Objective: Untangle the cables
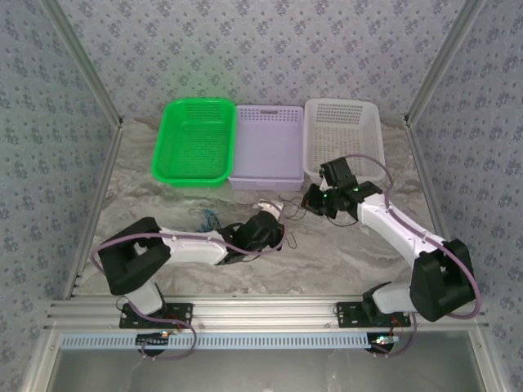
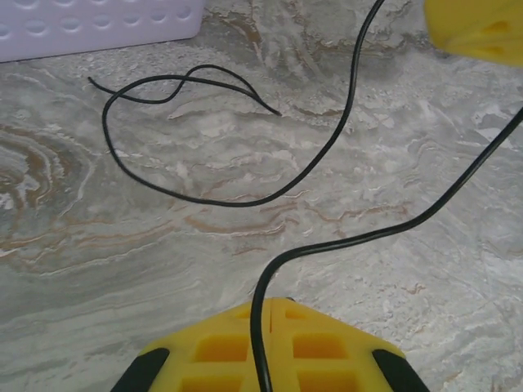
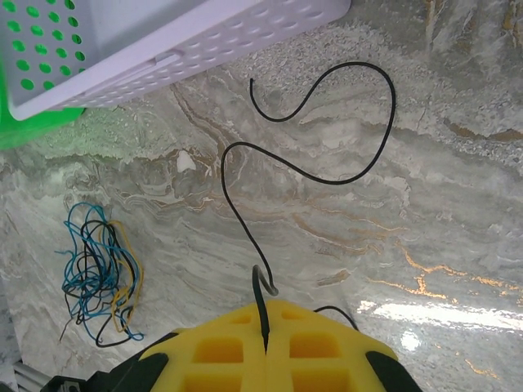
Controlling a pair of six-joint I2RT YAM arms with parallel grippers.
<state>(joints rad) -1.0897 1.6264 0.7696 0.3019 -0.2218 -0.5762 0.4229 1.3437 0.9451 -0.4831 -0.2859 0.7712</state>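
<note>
A black cable (image 3: 359,163) snakes over the marble table between my two grippers. My right gripper (image 3: 268,306) is shut on one end of it, with the wire pinched in the seam of the yellow fingers. My left gripper (image 2: 274,304) is shut too, and the same black cable (image 2: 343,237) runs along its finger seam and off to the upper right. In the top view the left gripper (image 1: 270,211) and right gripper (image 1: 313,201) are close together in front of the baskets. The remaining cables (image 3: 98,273), blue, black and yellow, lie in a tangle (image 1: 212,218) by the left arm.
Three baskets stand in a row at the back: green basket (image 1: 194,140), purple basket (image 1: 267,147), white basket (image 1: 343,135). The purple basket's wall (image 2: 82,28) is just beyond the cable's loop (image 2: 163,90). The right gripper's yellow finger (image 2: 478,28) shows in the left wrist view.
</note>
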